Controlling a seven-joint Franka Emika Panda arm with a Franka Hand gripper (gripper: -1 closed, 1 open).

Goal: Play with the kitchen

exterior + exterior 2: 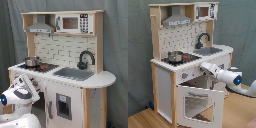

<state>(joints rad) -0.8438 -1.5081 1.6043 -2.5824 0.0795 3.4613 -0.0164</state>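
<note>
The kitchen is a white and light-wood toy unit with a grey hood, a black faucet and a grey sink. A small metal pot stands on the stove. The windowed oven door hangs open, swung out sideways. My gripper is at the front panel just under the stove edge, above the open door. In the first exterior view the arm hides the oven.
A toy microwave sits on the upper shelf. A grey curtain hangs behind the kitchen, which stands on a wooden floor. My white arm reaches in from the second exterior view's right.
</note>
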